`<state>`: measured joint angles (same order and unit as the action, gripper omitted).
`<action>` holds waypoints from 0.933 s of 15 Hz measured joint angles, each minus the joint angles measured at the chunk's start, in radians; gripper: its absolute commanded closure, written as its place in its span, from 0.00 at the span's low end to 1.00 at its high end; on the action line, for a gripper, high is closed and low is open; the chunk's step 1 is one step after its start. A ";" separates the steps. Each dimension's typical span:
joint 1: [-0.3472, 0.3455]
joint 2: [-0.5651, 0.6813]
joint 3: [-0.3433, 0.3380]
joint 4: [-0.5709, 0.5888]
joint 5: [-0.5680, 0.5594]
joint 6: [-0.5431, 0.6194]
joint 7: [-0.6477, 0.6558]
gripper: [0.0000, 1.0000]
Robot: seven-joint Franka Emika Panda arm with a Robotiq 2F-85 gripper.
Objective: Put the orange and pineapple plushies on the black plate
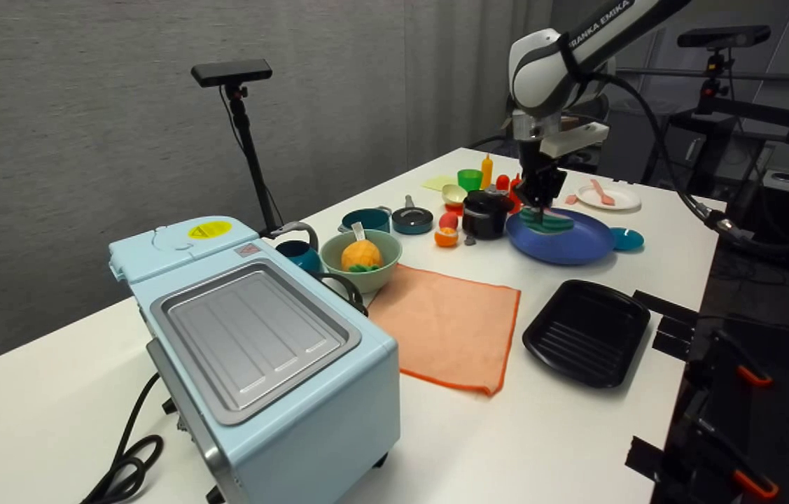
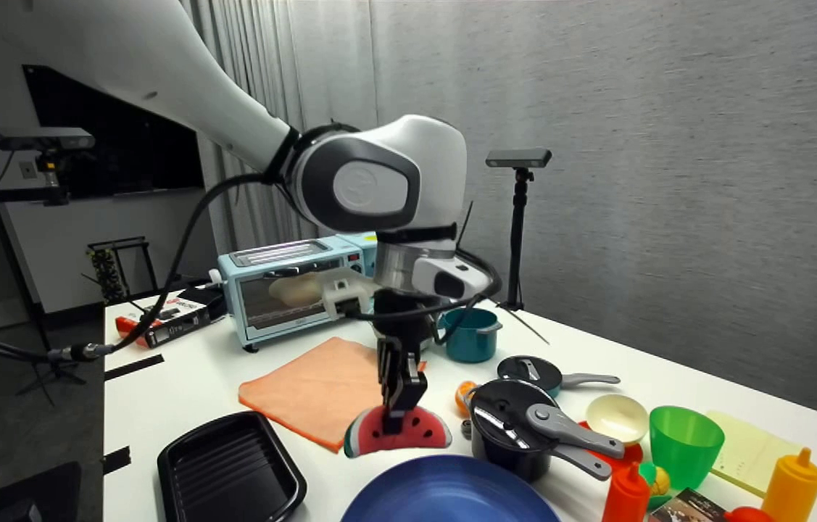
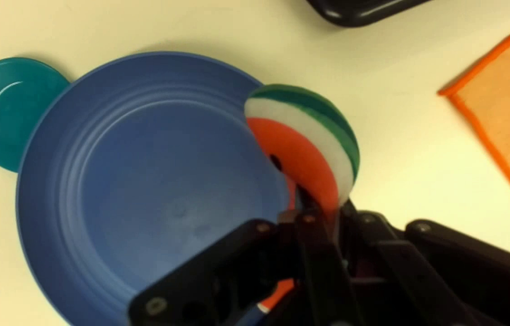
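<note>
The end effector (image 2: pixel 394 422) is pinching a watermelon plush (image 2: pixel 428 429), its fingers drawn in tight, and is hanging at the rim of a blue plate (image 3: pixel 178 163), on the side toward the orange cloth (image 1: pixel 450 325). Whether that plush is touching the plate, I cannot tell.

The 2 task plushies are sitting elsewhere on the table (image 1: pixel 492 448). The orange (image 1: pixel 446 239) is lying near a black pot (image 1: pixel 484 221), between the table's middle and the edge along the gray wall (image 1: pixel 121 140). The pineapple plush (image 1: pixel 360 253) is resting in a pale green bowl (image 1: pixel 374 282), nearer that wall-side edge.

The ribbed black plate (image 1: pixel 587 334) is lying flat beside the opposite edge, the side carrying black tape (image 1: pixel 674 329). A teal dish (image 3: pixel 10 108) is lying at the blue plate's rim, toward that taped edge. A white plate (image 1: pixel 627 204) is occupying a corner, while a toaster oven (image 1: pixel 327 413) is standing toward the other end.
</note>
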<state>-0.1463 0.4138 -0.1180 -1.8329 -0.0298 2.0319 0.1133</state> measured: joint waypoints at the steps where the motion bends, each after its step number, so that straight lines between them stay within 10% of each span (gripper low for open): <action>1: 0.001 -0.035 0.012 -0.007 0.000 -0.044 -0.042 0.97; 14: 0.062 -0.173 0.141 -0.150 0.036 -0.273 -0.433 0.97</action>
<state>-0.0842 0.2413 0.0226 -1.9829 0.0063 1.7593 -0.3193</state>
